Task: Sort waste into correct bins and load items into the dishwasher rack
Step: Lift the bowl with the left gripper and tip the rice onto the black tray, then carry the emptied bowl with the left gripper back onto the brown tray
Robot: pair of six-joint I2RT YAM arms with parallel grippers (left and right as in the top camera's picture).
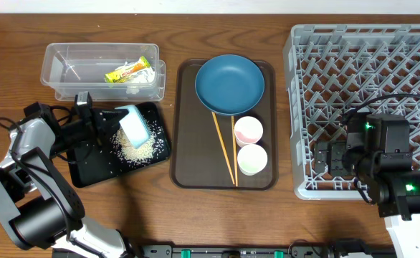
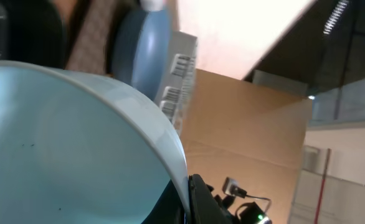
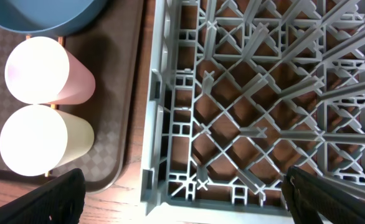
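My left gripper (image 1: 113, 123) is shut on the rim of the light-blue bowl (image 1: 134, 125), tipped on its side over the black tray (image 1: 88, 166); the bowl fills the lower left of the left wrist view (image 2: 64, 149). White rice grains (image 1: 134, 149) lie heaped on the tray under it. The yellow-orange wrapper (image 1: 130, 72) lies in the clear tub (image 1: 59, 61). The dark-blue bowl (image 1: 229, 84), pink cup (image 1: 248, 130), pale green cup (image 1: 252, 159) and two chopsticks (image 1: 223, 147) sit on the brown tray. My right gripper (image 1: 328, 158) is open over the grey rack's (image 1: 411, 50) left front corner (image 3: 182, 199). A white tissue is in view in the clear tub.
The brown serving tray (image 1: 188, 172) lies between the black tray and the rack. In the right wrist view the pink cup (image 3: 45, 71) and pale green cup (image 3: 39, 140) stand just left of the rack's wall. Bare wooden table (image 1: 196, 222) runs along the front.
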